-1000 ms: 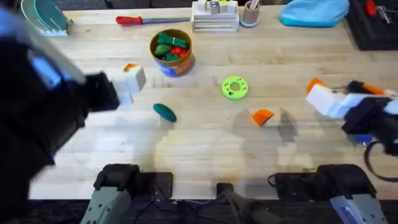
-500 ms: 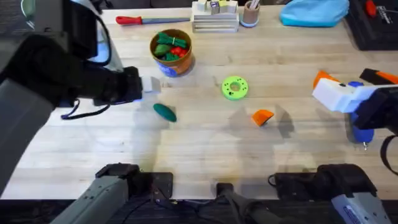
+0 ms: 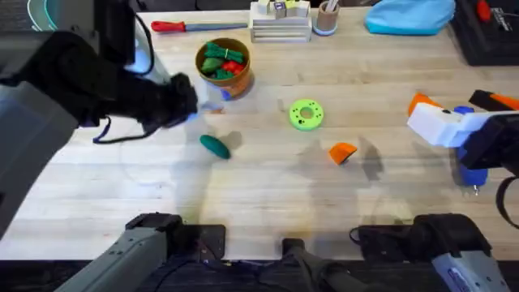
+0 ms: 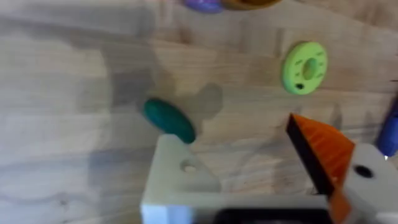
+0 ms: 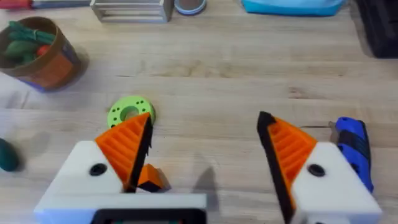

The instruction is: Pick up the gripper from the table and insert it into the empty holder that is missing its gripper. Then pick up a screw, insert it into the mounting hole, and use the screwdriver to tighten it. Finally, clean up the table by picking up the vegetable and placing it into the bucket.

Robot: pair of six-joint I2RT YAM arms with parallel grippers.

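Wood of the table (image 3: 268,195) carries all the task things, and I see them from my remote station. The loose orange gripper (image 3: 342,152) lies alone on the boards, near the green ring disc (image 3: 306,114). The vegetable (image 3: 215,145) lies in front of the bucket (image 3: 223,67), apart from it. My left gripper (image 4: 258,168) hangs above the table just beside the vegetable; its jaws stand wide and hold nothing. One of its fingers is the bare white holder (image 4: 177,180), the other has an orange tip. My right gripper (image 5: 205,155) hovers at the right side of the table, also spread wide and empty, with orange pads (image 5: 127,146) on both fingers. The blue screwdriver (image 5: 354,149) lies on the table just beside the right finger. A red-handled screwdriver (image 3: 182,26) rests at the far edge.
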